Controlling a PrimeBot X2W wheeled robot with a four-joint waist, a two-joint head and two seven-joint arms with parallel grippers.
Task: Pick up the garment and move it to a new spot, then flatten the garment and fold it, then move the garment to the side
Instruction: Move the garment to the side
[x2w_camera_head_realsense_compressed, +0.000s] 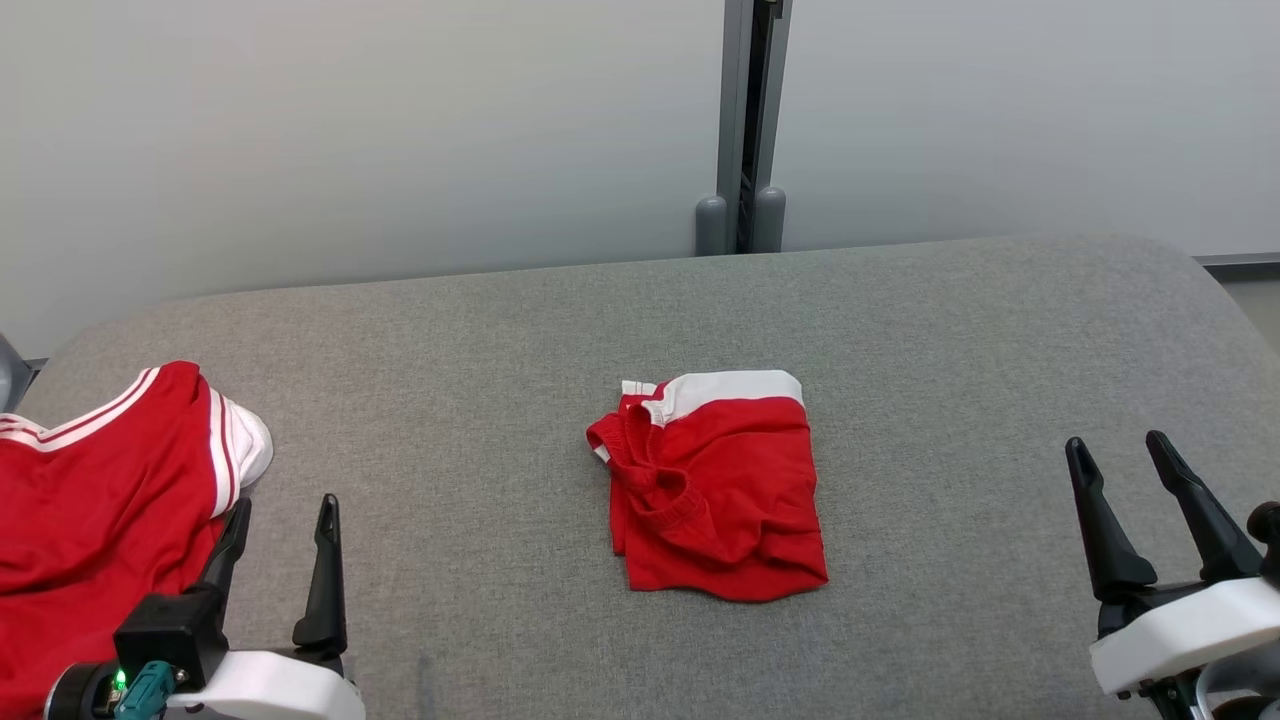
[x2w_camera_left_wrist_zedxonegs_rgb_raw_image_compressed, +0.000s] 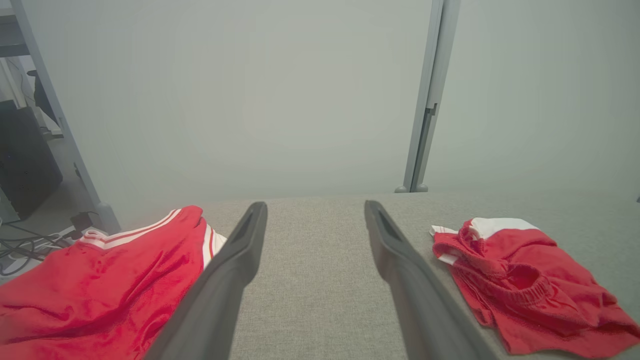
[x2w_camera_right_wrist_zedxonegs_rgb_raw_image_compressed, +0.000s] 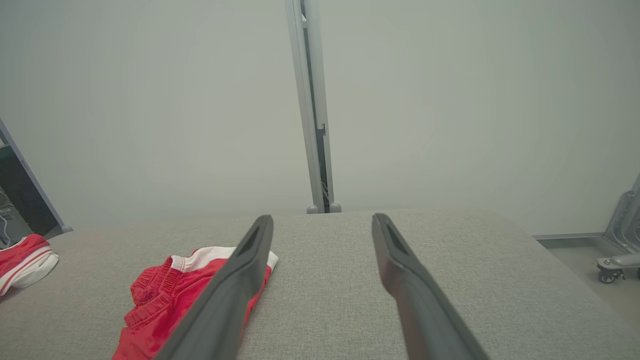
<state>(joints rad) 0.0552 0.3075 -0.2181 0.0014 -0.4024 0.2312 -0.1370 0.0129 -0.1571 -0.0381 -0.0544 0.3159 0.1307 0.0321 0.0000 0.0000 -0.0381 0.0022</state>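
A red garment (x2w_camera_head_realsense_compressed: 715, 500) with a white band lies folded into a rough rectangle at the middle of the grey padded table (x2w_camera_head_realsense_compressed: 450, 330). In the left wrist view the garment (x2w_camera_left_wrist_zedxonegs_rgb_raw_image_compressed: 530, 285) sits to the right of the fingers; in the right wrist view the garment (x2w_camera_right_wrist_zedxonegs_rgb_raw_image_compressed: 155, 310) is at lower left, partly behind one finger. My left gripper (x2w_camera_head_realsense_compressed: 285, 505) hovers open near the table's front left, nothing between its fingers. My right gripper (x2w_camera_head_realsense_compressed: 1116, 442) stands open at the front right, also with nothing in it. Both are well apart from the folded garment.
A second red garment with white stripes (x2w_camera_head_realsense_compressed: 100, 500) lies spread at the table's left end, right beside my left gripper's outer finger. A grey wall with a vertical post (x2w_camera_head_realsense_compressed: 745, 120) stands behind the table. The floor drops off past the right edge (x2w_camera_right_wrist_zedxonegs_rgb_raw_image_compressed: 575, 250).
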